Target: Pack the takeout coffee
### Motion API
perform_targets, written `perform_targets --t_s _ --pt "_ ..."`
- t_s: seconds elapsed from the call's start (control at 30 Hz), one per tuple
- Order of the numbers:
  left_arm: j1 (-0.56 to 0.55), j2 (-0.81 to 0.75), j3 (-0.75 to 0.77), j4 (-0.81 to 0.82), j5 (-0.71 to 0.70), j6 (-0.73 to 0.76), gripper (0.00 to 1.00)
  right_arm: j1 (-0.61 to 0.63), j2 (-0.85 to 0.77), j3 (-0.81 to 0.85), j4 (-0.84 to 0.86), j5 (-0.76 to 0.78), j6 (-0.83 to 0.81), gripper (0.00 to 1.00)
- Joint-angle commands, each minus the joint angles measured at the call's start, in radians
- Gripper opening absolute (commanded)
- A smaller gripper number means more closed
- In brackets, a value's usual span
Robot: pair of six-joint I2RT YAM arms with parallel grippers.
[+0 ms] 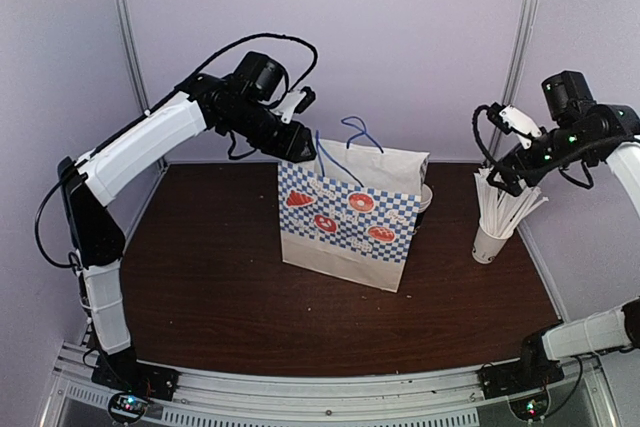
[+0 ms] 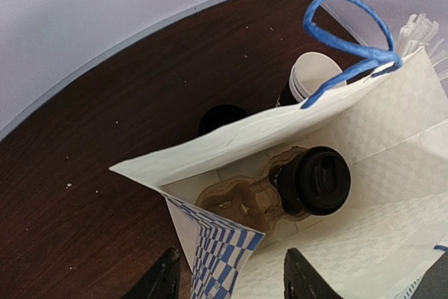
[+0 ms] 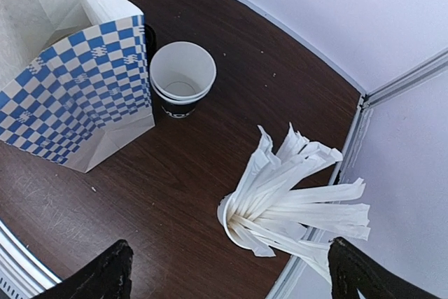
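Note:
The takeout coffee (image 2: 318, 180), a black cup with a round black lid, sits in a brown cardboard carrier (image 2: 241, 204) at the bottom of the open blue-checked paper bag (image 1: 345, 217). My left gripper (image 2: 234, 281) hovers over the bag's top left corner (image 1: 303, 152). Its fingers are apart, the bag's corner fold (image 2: 210, 239) is between them, and neither finger presses on it. My right gripper (image 3: 234, 274) is open above the white cup of wrapped straws (image 3: 238, 215), at the table's right side (image 1: 505, 182), holding nothing.
A stack of lidless white-rimmed cups (image 3: 182, 75) stands just behind the bag's right end (image 1: 425, 197). A dark round object (image 2: 220, 118) sits behind the bag. The bag's blue handles (image 2: 350, 26) stick up. The straw cup (image 1: 490, 242) is near the right wall.

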Motion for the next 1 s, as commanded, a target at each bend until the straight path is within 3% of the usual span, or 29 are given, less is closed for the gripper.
perform_targets --t_s 0.0,0.27,0.5,0.97 --pt "0.001 -0.006 0.055 -0.006 0.031 -0.004 0.51 -0.052 -0.025 -0.042 0.036 0.061 0.020 0.93" --pt "0.001 -0.099 -0.005 0.011 -0.012 0.016 0.52 -0.165 -0.087 -0.145 0.034 0.076 0.047 0.70" --pt "0.001 -0.220 -0.113 0.072 -0.057 0.026 0.52 -0.243 -0.081 -0.259 0.049 -0.075 0.080 0.61" --pt "0.001 -0.302 -0.208 0.106 -0.086 0.027 0.52 -0.250 0.028 -0.381 0.228 -0.095 0.077 0.42"
